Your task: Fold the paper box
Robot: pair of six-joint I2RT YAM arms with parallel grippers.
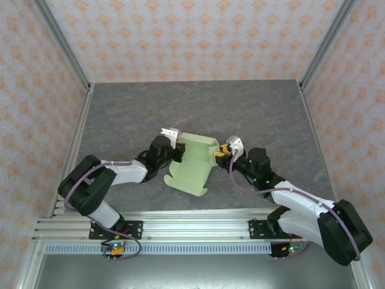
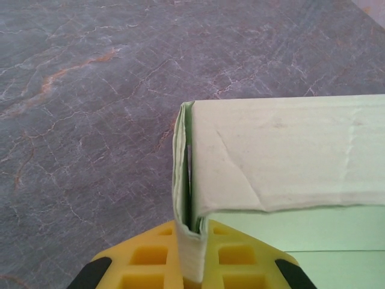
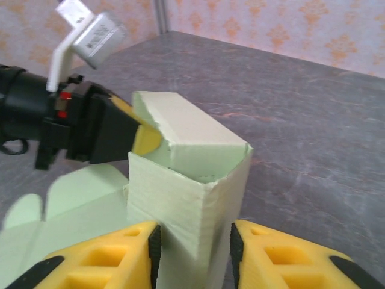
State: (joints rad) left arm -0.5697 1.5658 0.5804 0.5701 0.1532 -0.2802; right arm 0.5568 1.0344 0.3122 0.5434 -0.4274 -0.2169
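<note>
Left-wrist view: left gripper [image 2: 191, 256] clamps paper box [image 2: 289, 156] flap.

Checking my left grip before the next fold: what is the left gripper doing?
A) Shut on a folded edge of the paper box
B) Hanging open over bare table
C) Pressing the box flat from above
A: in the left wrist view, the left gripper is shut on a doubled edge of the paper box, with the card pinched between its yellow fingers.
</note>
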